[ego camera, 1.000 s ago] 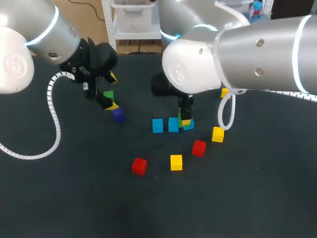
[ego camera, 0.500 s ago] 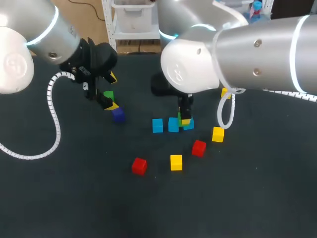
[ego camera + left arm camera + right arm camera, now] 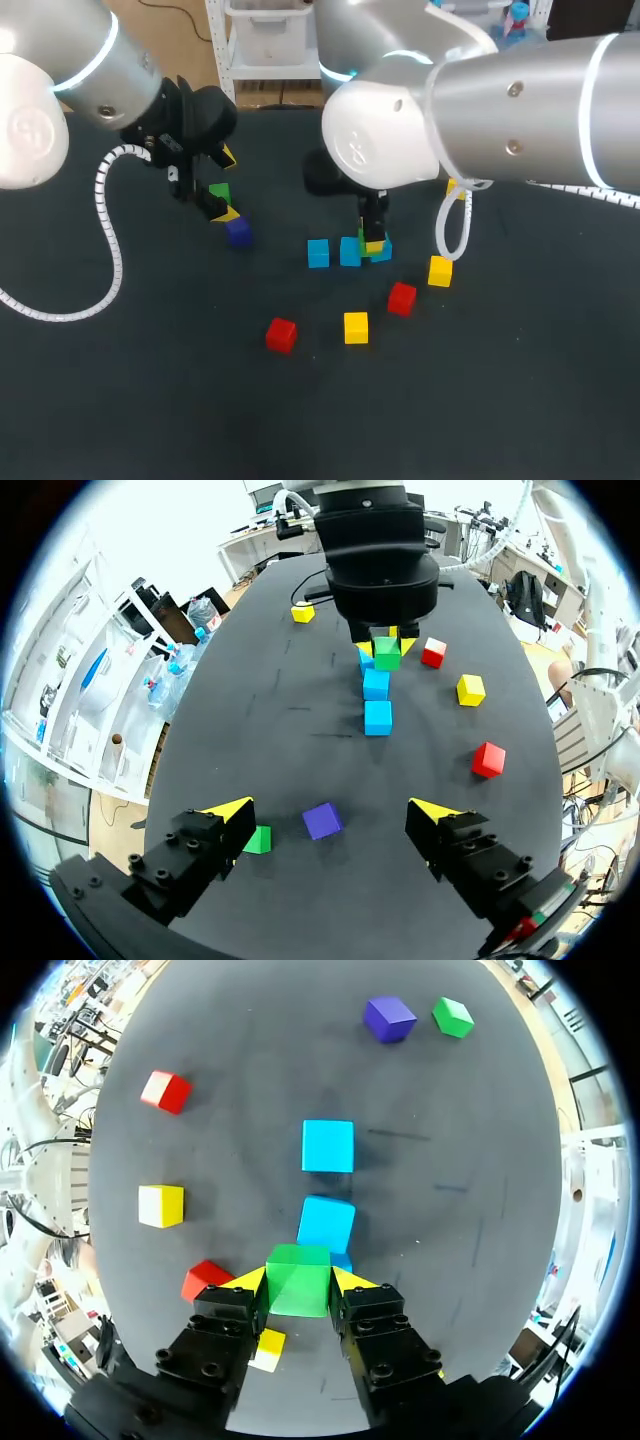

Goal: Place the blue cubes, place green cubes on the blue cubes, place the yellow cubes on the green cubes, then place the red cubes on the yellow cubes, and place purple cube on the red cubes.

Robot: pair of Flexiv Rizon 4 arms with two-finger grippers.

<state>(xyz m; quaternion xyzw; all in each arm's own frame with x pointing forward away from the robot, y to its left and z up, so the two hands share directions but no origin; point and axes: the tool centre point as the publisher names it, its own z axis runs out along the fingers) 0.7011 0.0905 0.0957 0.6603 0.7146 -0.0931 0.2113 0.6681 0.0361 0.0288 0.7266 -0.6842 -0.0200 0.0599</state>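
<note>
The small green cube (image 3: 299, 1278) is clamped in the right arm's jaws, directly over the end one of three bright blue cubes (image 3: 328, 1146) lined up on the dark desk (image 3: 500, 380). Only a sliver of that blue cube shows beneath it. The green layer is the step in hand. Next, I judge, it needs seating squarely, then a release and a straight lift. The left arm's jaws hang spread above a purple cube (image 3: 321, 820), a second green cube (image 3: 257, 839) beside it.
</note>
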